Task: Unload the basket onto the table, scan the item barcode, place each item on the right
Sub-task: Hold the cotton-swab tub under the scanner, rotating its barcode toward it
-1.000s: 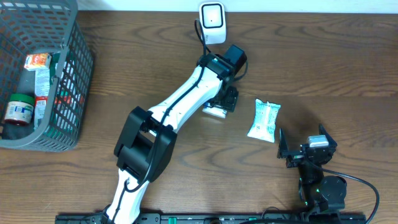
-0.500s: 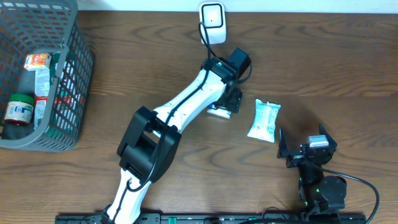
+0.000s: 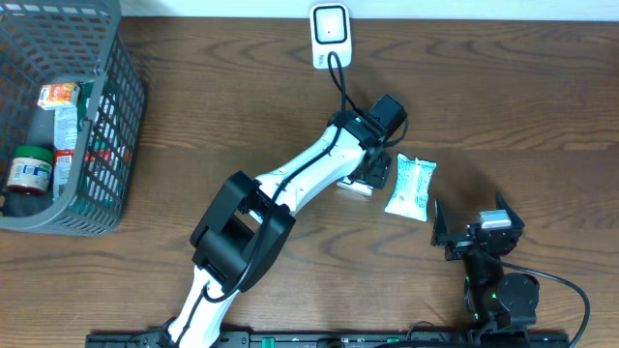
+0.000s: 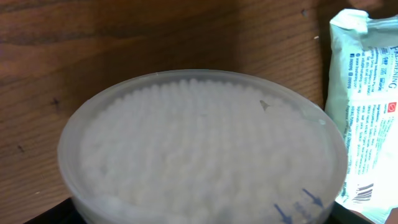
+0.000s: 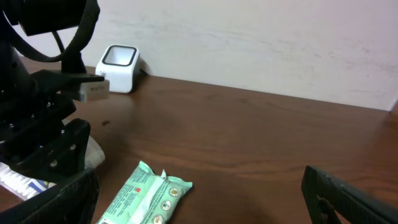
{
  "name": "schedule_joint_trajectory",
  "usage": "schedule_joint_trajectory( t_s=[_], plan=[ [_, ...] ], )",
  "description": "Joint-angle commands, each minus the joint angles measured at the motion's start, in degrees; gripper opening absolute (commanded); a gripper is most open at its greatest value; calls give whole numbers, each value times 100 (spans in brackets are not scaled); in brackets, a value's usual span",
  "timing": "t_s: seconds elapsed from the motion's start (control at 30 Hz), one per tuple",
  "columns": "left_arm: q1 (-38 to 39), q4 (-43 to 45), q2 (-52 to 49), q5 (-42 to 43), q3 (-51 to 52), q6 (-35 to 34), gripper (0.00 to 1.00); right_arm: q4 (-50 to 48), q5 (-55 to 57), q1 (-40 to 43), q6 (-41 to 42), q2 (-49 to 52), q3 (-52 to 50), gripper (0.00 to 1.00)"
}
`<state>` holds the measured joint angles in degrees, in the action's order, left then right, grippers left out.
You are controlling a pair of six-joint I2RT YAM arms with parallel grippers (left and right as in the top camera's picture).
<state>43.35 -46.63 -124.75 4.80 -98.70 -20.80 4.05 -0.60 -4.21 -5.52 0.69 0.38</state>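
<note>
The left gripper [image 3: 370, 174] is clamped wide around a round tub [image 4: 205, 149] of frosted, translucent plastic. The tub is packed with white cotton tips that form a bumpy, pebbled face, and blue arrows mark its rim. It sits just beside a flat, crinkly white-and-green packet [image 4: 367, 106], on the packet's left in the overhead view. A rounded white scanner [image 3: 330, 23] stands well beyond the packet. The right gripper [image 3: 474, 235] rests near the packet, its fingers spread and empty.
</note>
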Motion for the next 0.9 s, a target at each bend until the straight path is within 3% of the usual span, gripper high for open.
schedule_joint_trajectory(
  t_s=[0.0, 0.07, 0.5, 0.87],
  plan=[
    [55, -15, -37, 39, 116, -55, 65, 24, 11, -28, -35, -31, -7, 99],
    [57, -20, -37, 42, 116, -55, 71, 24, 11, -28, -35, -31, -7, 99],
    [72, -37, -31, 232, 114, -52, 85, 22, 13, -28, -35, -31, -7, 99],
    [72, -72, 39, 236, 85, -52, 86, 24, 11, -28, -35, -31, -7, 99]
  ],
)
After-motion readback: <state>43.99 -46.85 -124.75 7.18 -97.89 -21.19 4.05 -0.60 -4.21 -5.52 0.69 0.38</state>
